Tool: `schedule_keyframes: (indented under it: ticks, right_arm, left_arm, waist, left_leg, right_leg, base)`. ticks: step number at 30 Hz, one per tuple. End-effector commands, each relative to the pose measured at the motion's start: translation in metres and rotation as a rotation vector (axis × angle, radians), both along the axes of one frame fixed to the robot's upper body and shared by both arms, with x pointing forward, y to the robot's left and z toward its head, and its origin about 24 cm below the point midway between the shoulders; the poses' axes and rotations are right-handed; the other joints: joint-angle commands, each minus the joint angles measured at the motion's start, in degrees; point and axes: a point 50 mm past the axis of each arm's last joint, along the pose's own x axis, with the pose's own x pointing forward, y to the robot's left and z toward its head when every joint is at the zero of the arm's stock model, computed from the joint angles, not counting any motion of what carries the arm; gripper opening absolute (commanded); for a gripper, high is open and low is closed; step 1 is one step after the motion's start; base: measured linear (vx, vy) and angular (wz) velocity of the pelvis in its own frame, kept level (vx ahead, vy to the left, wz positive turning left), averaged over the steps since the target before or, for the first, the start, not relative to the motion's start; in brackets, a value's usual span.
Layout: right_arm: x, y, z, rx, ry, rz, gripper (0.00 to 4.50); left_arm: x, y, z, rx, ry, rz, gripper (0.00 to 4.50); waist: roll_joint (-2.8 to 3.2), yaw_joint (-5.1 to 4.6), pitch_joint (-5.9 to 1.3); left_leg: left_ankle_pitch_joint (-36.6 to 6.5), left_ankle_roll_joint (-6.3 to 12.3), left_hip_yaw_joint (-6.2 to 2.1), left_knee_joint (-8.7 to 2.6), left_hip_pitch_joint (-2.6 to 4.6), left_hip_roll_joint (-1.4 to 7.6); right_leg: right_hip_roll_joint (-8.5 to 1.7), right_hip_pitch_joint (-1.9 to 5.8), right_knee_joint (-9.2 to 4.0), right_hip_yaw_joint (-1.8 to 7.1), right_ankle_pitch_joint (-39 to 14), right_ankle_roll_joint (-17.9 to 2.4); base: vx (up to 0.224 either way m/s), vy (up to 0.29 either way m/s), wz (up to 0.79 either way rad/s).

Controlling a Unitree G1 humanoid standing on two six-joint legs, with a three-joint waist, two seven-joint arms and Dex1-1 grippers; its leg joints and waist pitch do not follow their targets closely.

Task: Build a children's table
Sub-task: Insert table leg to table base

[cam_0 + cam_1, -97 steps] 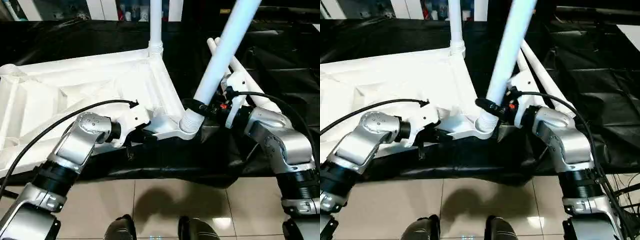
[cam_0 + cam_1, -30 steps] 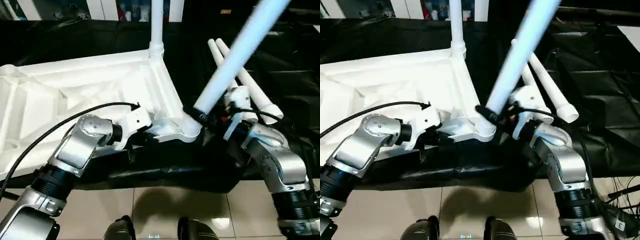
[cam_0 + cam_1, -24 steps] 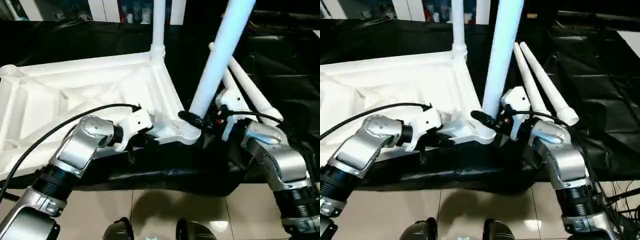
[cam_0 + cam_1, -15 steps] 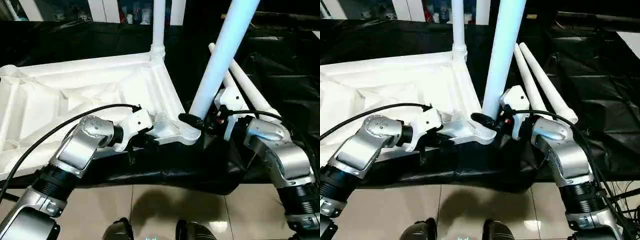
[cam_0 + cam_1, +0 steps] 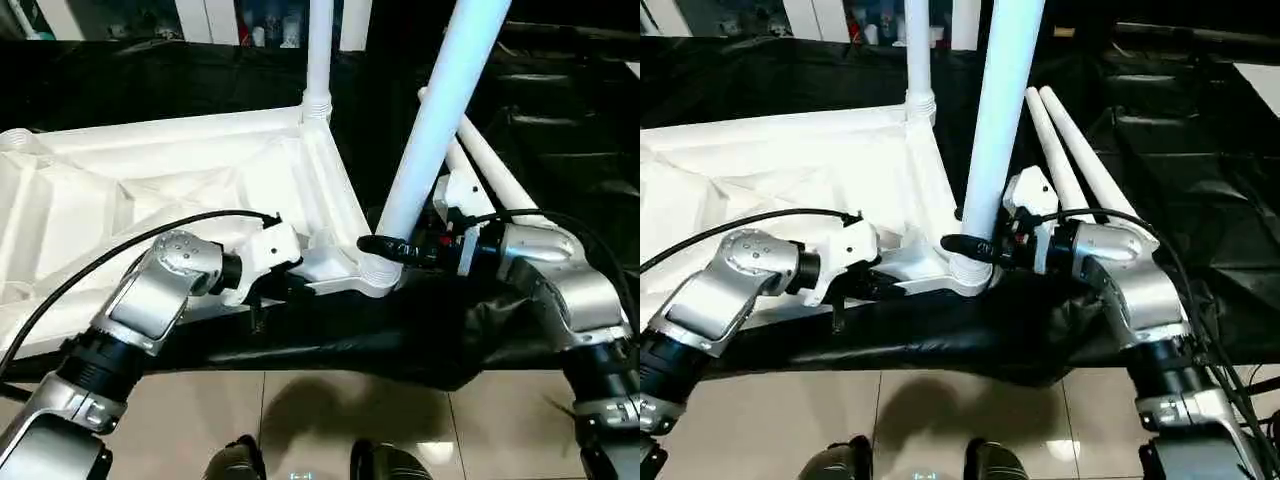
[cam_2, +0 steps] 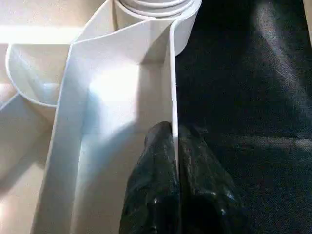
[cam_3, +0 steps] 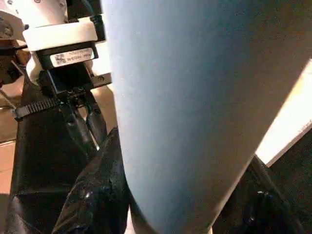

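Sprawling upside down across the black-draped counter, the tabletop fills the nine o'clock side of the head view, ribbed underside up. The left gripper is pinched shut on the thin rim wall of the tabletop close to its near corner socket, the two black fingers sitting either side of that wall. At twelve o'clock a fitted leg stands upright in the far corner socket. Just past centre, the leg being fitted rises from the near socket, with the right gripper clasped around its base, jaws closed on the tube. A second ago this leg leaned steeply toward two o'clock; now it stands much nearer upright, which suggests it is seating in the socket. At two o'clock two spare legs lie side by side on the counter, not yet fitted.
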Motion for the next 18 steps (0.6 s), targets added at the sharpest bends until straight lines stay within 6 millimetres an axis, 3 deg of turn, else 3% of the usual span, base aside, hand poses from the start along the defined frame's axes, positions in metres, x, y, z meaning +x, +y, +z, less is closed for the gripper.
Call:
schedule_keyframes:
  ticks: [1, 5, 7, 10, 11, 12, 14, 16, 17, 18]
  right_arm:
    - [-0.017, -0.001, -0.062, -0.148, 0.252, 0.021, 1.82]
    - [-0.019, 0.000, -0.070, -0.148, 0.251, -0.016, 1.82]
    - [-0.016, -0.001, -0.075, -0.146, 0.241, -0.085, 1.82]
    - [-0.003, -0.008, -0.087, -0.118, 0.220, -0.337, 1.82]
    - [-0.003, -0.008, -0.087, -0.118, 0.220, -0.337, 1.82]
    - [0.002, -0.009, -0.090, -0.087, 0.227, -0.420, 1.82]
    - [0.005, -0.010, -0.092, -0.076, 0.236, -0.476, 1.82]
    - [0.010, -0.010, -0.093, -0.065, 0.243, -0.540, 1.82]
    - [0.013, -0.010, -0.094, -0.064, 0.244, -0.573, 1.82]
    - [0.022, -0.009, -0.097, -0.071, 0.249, -0.687, 1.82]
  left_arm:
    - [-0.003, -0.004, -0.007, 0.033, 0.035, -0.036, 0.00]
    - [0.003, -0.003, -0.008, 0.027, 0.020, 0.048, 0.00]
    - [0.006, -0.003, -0.009, 0.015, 0.016, 0.094, 0.00]
    - [0.015, -0.005, -0.011, -0.030, 0.028, 0.217, 0.00]
    - [0.015, -0.005, -0.011, -0.030, 0.028, 0.217, 0.00]
    - [0.020, -0.007, -0.012, -0.040, 0.030, 0.266, 0.00]
    - [0.022, -0.009, -0.012, -0.048, 0.034, 0.289, 0.00]
    - [0.025, -0.011, -0.012, -0.059, 0.047, 0.318, 0.00]
    - [0.027, -0.013, -0.012, -0.062, 0.051, 0.332, 0.00]
    - [0.034, -0.018, -0.013, -0.056, 0.059, 0.378, 0.00]
  waist:
    - [0.12, -0.16, -2.08]
    - [0.08, -0.16, -1.78]
    - [-0.04, -0.20, -1.32]
    - [0.13, -0.37, -0.73]
    - [0.13, -0.58, -0.56]
    - [-0.03, -0.83, -0.53]
    - [0.31, -1.24, -0.35]
    - [0.90, -1.88, 0.01]
    - [1.22, -1.95, 0.19]
    - [1.92, -2.71, 0.63]
  left_leg:
    - [-14.30, 3.08, -0.84, -3.71, 1.18, 2.38]
    - [-15.61, 2.71, -0.92, -3.97, 1.20, 2.41]
    - [-18.83, 1.97, -1.10, -4.32, 1.41, 2.34]
    - [-25.13, -0.07, -1.61, -4.59, 2.62, 2.10]
    - [-26.47, -0.41, -1.82, -4.71, 2.77, 2.01]
    - [-28.15, -0.94, -2.76, -5.31, 2.01, 1.84]
    - [-31.70, -1.36, -3.32, -5.53, 2.40, 1.81]
    - [-37.21, -2.00, -4.31, -6.00, 2.57, 1.77]
    - [-38.87, -2.08, -4.69, -6.31, 2.49, 1.79]
    - [-44.01, -2.33, -5.02, -7.12, 2.83, 1.96]
  right_leg:
    - [-3.88, 1.77, -4.65, 2.82, -16.45, -12.81]
    - [-3.92, 1.58, -4.95, 2.83, -18.85, -12.14]
    - [-4.05, 1.30, -5.56, 2.81, -25.18, -10.70]
    - [-4.63, 0.34, -7.26, 2.66, -38.34, -7.40]
    - [-4.62, 0.26, -7.57, 2.38, -40.95, -6.56]
    - [-4.70, 1.03, -7.81, 1.72, -44.69, -3.76]
    - [-4.64, 0.65, -8.20, 1.21, -45.56, -2.92]
    - [-4.31, 0.98, -8.45, 0.18, -42.62, -2.99]
    - [-4.21, 1.23, -8.30, -0.11, -40.76, -3.16]
    - [-3.80, 1.32, -8.02, -1.15, -35.32, -4.17]
  base:
    - [0.000, 0.000, 0.00]
    - [0.000, 0.000, 0.00]
    - [0.000, 0.000, 0.00]
    - [-0.024, 0.002, -0.02]
    - [-0.073, 0.006, -0.06]
    - [-0.064, 0.032, -0.17]
    - [-0.068, 0.050, -0.19]
    - [-0.081, 0.073, -0.15]
    - [-0.073, 0.082, -0.14]
    - [-0.067, 0.077, -0.10]
